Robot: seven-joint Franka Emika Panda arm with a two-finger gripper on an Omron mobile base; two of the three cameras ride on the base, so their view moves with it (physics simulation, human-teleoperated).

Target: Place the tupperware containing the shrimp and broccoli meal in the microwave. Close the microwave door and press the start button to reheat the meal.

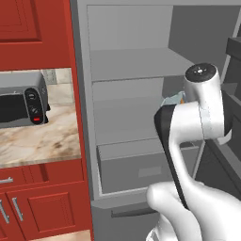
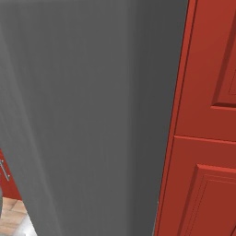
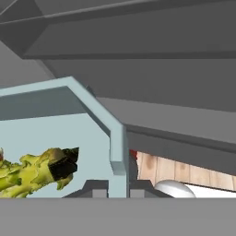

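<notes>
With its jaws drawn narrow on the rim wall of the tupperware point(image 3: 69, 110), one either side of the pale blue edge in the hand view, the gripper point(image 3: 118, 186) holds the container, green broccoli point(image 3: 37, 170) lying inside. Around it stand the grey shelves of an open fridge point(image 1: 127, 66), the arm reaching in at mid height. By my judgement only the pickup is done: carrying to the microwave, shutting its door and pressing start all remain.

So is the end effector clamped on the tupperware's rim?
Yes: in the hand view the end effector fingertips sit on either side of the tupperware wall.
</notes>
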